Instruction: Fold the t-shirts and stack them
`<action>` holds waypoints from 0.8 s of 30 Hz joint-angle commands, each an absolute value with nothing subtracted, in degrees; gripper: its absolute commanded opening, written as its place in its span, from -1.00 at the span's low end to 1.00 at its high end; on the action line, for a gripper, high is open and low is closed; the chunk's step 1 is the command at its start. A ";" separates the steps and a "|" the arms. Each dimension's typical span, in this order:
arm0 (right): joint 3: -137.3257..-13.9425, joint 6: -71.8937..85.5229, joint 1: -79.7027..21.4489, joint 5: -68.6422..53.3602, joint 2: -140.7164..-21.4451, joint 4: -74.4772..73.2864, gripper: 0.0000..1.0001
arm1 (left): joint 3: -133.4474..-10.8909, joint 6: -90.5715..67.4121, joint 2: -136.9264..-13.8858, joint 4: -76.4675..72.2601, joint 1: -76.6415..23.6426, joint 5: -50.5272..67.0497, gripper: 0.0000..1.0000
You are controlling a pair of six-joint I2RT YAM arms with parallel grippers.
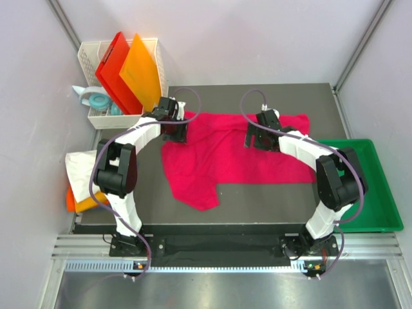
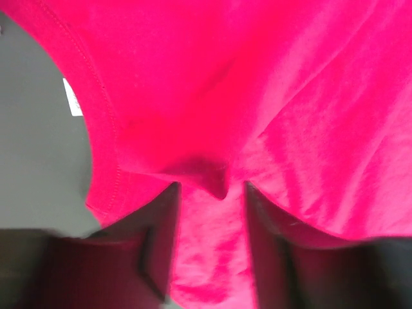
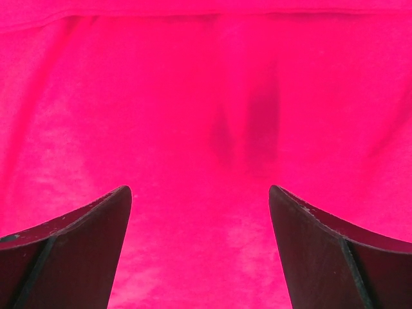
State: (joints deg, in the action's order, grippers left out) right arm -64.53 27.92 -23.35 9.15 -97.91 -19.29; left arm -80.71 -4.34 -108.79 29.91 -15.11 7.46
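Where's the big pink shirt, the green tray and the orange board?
Pink shirt (image 1: 225, 161): top view, middle of the spread cloth.
Green tray (image 1: 384, 193): top view, its bare floor.
Orange board (image 1: 141, 71): top view, middle of its flat face.

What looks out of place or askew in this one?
The pink shirt lies rumpled and skewed on the table, with one flap trailing toward the near edge. At the left edge, a white shirt sags loosely over an orange one. Nothing looks spilled or damaged.
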 commanded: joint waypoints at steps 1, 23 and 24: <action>-68.11 28.48 -25.49 9.67 -97.29 -18.54 0.76 | -83.14 -3.87 -105.30 25.94 -15.12 6.77 0.26; -103.25 30.59 -37.70 3.70 -120.31 -26.01 0.01 | -111.62 -1.14 -130.87 27.07 -14.50 5.01 -0.51; -104.23 30.67 -38.14 3.43 -121.28 -26.45 0.01 | -111.80 -1.14 -131.13 27.33 -14.41 5.10 -0.52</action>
State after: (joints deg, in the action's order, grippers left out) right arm -97.82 30.09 -35.29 5.58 -118.32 -24.62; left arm -108.86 -2.39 -131.39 27.07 -14.96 5.10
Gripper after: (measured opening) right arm 0.503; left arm 0.249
